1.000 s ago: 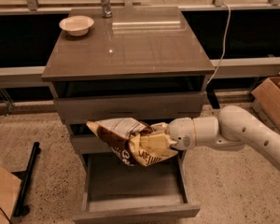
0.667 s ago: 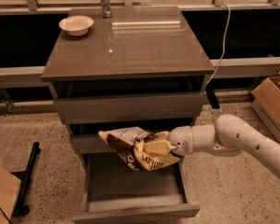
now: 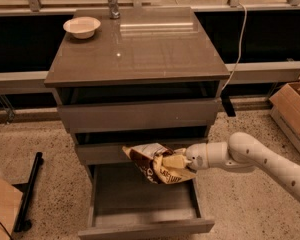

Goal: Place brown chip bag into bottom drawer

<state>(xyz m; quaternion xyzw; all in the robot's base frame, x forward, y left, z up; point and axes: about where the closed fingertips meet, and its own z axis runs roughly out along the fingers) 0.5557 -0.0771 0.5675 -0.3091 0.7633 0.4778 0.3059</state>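
The brown chip bag [image 3: 151,160] hangs in my gripper [image 3: 176,163], crinkled, with its whitish panel up and its yellow end by the fingers. The gripper is shut on the bag's right end. It holds the bag over the back right part of the bottom drawer [image 3: 145,199], which is pulled out and open, showing its flat wood-grain floor. The bag is above the floor, just in front of the middle drawer's front [image 3: 110,151]. My white arm [image 3: 260,161] reaches in from the right.
The grey-brown cabinet [image 3: 140,49] carries a white bowl [image 3: 82,26] at its back left and a metal can [image 3: 111,1] at the back. A cardboard box [image 3: 292,109] stands at the right, a black stand [image 3: 27,194] at the lower left.
The gripper and the bag have moved right and down, closer over the open bottom drawer. The bag stays held.
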